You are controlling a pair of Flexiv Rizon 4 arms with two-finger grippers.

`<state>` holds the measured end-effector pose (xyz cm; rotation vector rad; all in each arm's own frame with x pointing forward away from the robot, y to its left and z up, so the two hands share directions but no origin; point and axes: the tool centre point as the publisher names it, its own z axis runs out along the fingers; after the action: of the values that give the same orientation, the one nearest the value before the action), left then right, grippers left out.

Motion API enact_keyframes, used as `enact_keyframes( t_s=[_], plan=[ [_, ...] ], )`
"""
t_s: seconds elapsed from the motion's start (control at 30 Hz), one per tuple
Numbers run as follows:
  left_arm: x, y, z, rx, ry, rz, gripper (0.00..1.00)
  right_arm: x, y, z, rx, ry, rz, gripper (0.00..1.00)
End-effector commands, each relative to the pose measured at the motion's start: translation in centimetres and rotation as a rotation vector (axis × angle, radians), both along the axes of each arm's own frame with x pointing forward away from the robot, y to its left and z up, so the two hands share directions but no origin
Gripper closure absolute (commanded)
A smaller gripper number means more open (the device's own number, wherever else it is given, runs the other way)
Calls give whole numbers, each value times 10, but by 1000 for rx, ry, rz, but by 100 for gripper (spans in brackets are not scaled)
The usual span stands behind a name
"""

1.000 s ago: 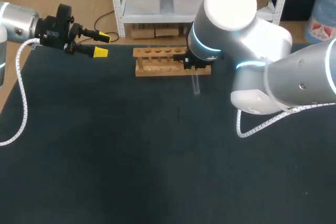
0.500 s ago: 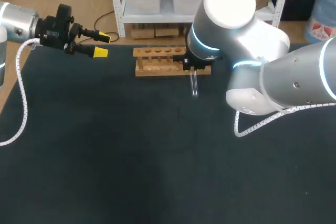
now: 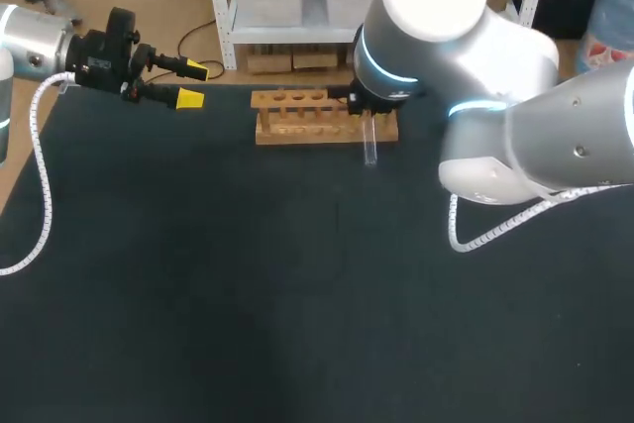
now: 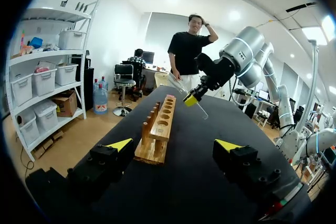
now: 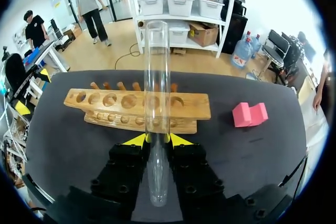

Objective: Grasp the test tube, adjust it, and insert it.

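Tube clamped in right gripper, clamp hidden overhead.

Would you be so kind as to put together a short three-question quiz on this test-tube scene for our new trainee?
1. True or false: the right claw is shut on the test tube.
2. Choose one. Relative to the wooden rack, the test tube is: A) seated in a hole; B) held by the claw, not in any hole; C) lying flat on top of it.
3. Fill in the blank: the left claw, off to the side of the rack with nothing between its fingers, is ____ (open or shut).

Key: 1 true; 2 B; 3 open.
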<state>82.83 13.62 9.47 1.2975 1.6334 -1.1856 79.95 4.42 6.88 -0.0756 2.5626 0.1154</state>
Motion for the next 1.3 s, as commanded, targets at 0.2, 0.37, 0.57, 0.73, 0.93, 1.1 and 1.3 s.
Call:
enact_keyframes(
  t_s=[0.2, 0.37, 0.57, 0.73, 0.93, 1.1, 1.3],
  plan=[
    [0, 0, -1, 0, -1, -1, 0, -32, -13, 32, 2, -63, -19, 100],
    [0, 0, -1, 0, -1, -1, 0, -43, -17, 44, 19, -65, -9, 100],
    [0, 0, -1, 0, -1, -1, 0, -56, -22, 53, 17, -58, -5, 100],
    [0, 0, -1, 0, -1, -1, 0, -59, -26, 55, 51, -43, 34, 100],
    [0, 0, -1, 0, -1, -1, 0, -59, -26, 55, 51, -43, 34, 100],
    [0, 0, -1, 0, -1, -1, 0, -59, -26, 55, 51, -43, 34, 100],
    [0, 0, -1, 0, -1, -1, 0, -59, -26, 55, 51, -43, 34, 100]
  ],
)
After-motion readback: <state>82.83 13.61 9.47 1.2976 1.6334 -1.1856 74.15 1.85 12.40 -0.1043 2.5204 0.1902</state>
